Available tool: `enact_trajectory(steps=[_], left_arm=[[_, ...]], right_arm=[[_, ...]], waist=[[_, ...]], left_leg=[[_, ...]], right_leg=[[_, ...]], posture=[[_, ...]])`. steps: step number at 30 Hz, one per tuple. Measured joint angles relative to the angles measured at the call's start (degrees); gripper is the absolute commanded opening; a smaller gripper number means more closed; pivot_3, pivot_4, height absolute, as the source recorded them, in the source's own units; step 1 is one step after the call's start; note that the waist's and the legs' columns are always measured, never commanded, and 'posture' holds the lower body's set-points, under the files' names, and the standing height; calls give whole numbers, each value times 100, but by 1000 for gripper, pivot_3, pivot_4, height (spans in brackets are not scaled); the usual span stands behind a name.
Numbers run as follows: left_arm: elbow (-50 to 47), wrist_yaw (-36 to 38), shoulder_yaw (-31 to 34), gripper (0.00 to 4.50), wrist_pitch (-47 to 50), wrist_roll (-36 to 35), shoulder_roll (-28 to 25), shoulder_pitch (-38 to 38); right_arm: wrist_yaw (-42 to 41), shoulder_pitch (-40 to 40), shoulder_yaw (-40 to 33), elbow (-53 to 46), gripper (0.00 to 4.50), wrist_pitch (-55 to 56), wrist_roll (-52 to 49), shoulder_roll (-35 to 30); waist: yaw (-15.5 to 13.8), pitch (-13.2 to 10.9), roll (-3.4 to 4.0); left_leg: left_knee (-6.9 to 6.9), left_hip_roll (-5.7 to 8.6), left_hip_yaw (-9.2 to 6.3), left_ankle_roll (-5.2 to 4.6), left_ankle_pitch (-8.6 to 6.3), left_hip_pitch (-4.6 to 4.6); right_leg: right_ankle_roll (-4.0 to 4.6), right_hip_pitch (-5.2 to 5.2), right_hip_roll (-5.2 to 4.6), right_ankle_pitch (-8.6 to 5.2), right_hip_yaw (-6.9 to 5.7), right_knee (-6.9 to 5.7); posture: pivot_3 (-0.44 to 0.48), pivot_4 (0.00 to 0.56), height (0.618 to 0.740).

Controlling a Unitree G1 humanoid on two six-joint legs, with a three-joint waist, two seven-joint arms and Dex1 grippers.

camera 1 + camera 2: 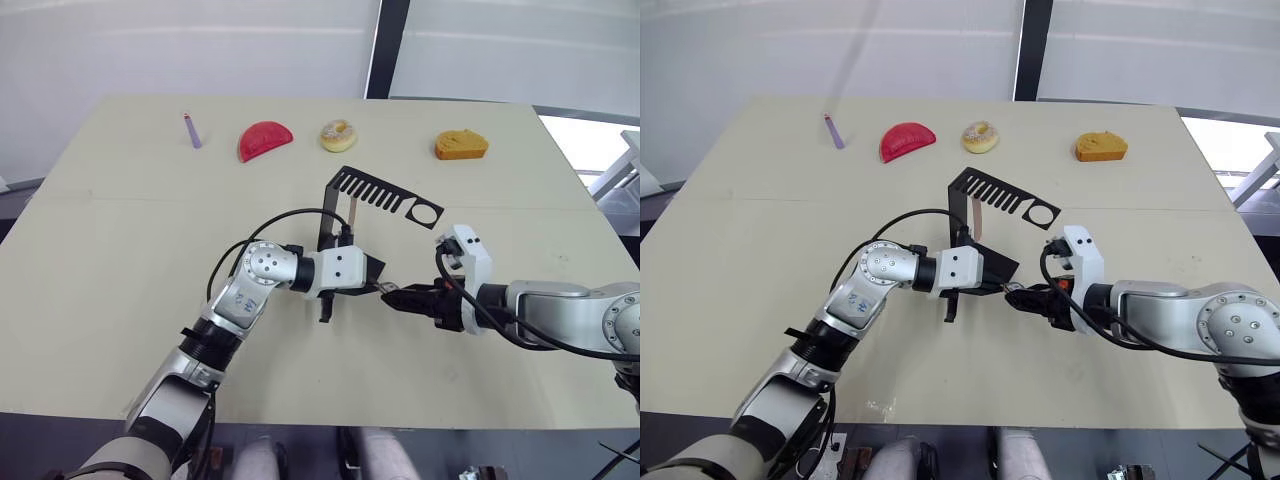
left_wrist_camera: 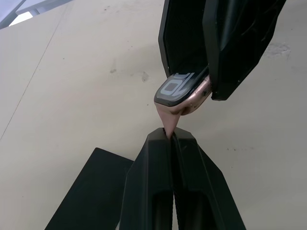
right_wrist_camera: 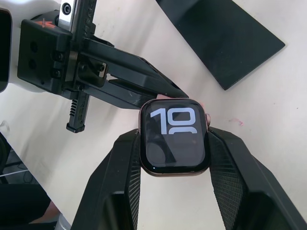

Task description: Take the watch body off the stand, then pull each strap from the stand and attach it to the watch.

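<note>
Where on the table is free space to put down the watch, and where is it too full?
Free: the wide pale table on the robot's left, and the near edge below both grippers. Crowded: the centre, where the left gripper and right gripper meet at the small rose gold watch body beside the black bent metal stand.

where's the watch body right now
The watch body is off the stand, held between the right gripper's fingers just in front of the stand, meeting the left gripper.

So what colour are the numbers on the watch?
White, on the watch body; right wrist view.
</note>
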State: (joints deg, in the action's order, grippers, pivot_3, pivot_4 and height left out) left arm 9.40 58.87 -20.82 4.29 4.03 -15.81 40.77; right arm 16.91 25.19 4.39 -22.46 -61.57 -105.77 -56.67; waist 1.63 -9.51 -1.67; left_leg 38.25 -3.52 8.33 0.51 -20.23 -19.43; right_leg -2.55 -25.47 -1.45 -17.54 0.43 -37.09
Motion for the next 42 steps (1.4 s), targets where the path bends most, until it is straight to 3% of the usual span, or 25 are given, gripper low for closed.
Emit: enact_trajectory(steps=[42], left_arm=[[-101, 57, -1, 0, -1, -1, -55, -1]], right_arm=[[-245, -136, -104, 34, 1508, -7, 12, -1]], waist=[[0, 0, 0]], left_leg=[[0, 0, 0, 0, 0, 0]], right_leg=[[0, 0, 0, 0, 0, 0]], posture=[[0, 150, 737]])
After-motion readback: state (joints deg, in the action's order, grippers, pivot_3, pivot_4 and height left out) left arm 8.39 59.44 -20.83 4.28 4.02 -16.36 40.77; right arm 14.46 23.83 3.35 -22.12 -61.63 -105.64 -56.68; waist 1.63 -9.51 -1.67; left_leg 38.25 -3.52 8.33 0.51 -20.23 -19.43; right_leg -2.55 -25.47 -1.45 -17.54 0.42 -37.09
